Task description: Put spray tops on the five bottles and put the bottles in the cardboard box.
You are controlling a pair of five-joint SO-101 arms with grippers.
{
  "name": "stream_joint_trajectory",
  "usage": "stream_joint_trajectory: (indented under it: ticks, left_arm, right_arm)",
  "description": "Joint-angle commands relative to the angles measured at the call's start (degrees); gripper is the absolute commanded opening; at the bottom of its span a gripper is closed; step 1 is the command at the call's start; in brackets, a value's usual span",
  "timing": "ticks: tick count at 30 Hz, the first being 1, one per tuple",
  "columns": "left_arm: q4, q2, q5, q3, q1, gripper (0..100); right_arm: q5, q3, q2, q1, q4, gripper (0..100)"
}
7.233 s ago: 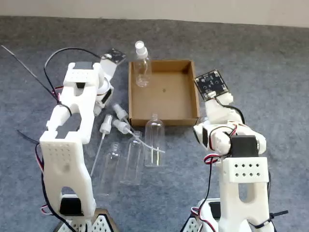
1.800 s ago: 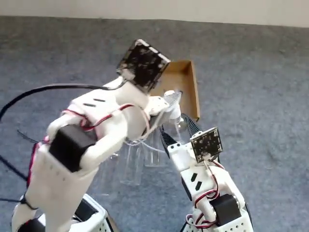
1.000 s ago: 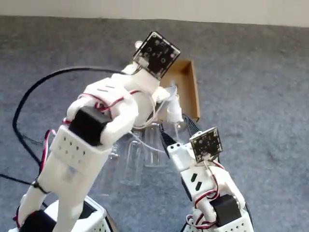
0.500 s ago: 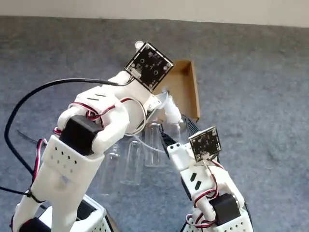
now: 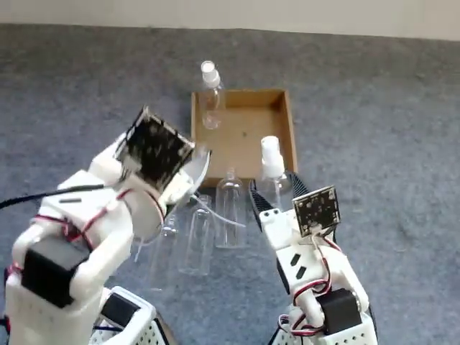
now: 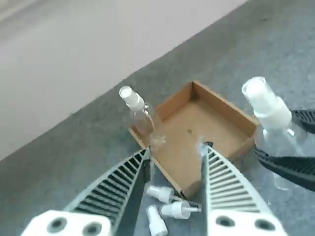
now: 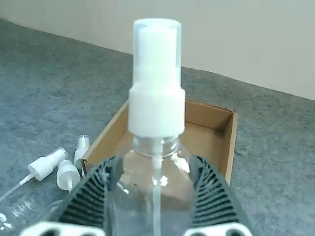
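Right hand point(image 7: 156, 164) clamped on the body of a clear bottle point(image 5: 276, 188), held upright at the near right corner of the cardboard box point(image 5: 244, 136); a white spray top point(image 7: 156, 88) sits on its neck. Left hand point(image 6: 175, 151) partly open and holding nothing, raised over the tabletop point(image 5: 374, 108) on the box's near left side. A second capped bottle point(image 5: 210, 100) stands at the box's far left corner, inside the box. Three uncapped bottles point(image 5: 195, 233) and loose spray tops point(image 6: 167, 195) rest before the box's near wall.
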Motion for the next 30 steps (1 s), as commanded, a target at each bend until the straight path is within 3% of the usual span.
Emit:
stream_joint_trajectory:
  ticks: [1,8,15,20,30]
  left_arm:
    - [-2.37,-4.97,0.0,13.41,-2.95,16]
    - [-9.58,-18.42,-0.18,30.46,-4.44,16]
    - [-14.07,-25.89,2.55,43.65,-4.44,16]
    - [-15.3,-30.37,4.66,47.96,-4.26,21]
    - [-15.82,-41.1,4.66,52.09,-4.0,22]
  right_arm:
    - [0.09,-7.08,4.26,0.84,-0.22,0.4]
    - [0.0,-23.08,29.76,0.4,-1.63,0.4]
    - [-2.11,-39.69,53.23,-7.78,-0.57,0.4]
    - [-11.16,-48.13,61.76,-11.65,-0.66,0.4]
    - [-11.96,-51.65,65.8,-21.49,-0.66,0.4]
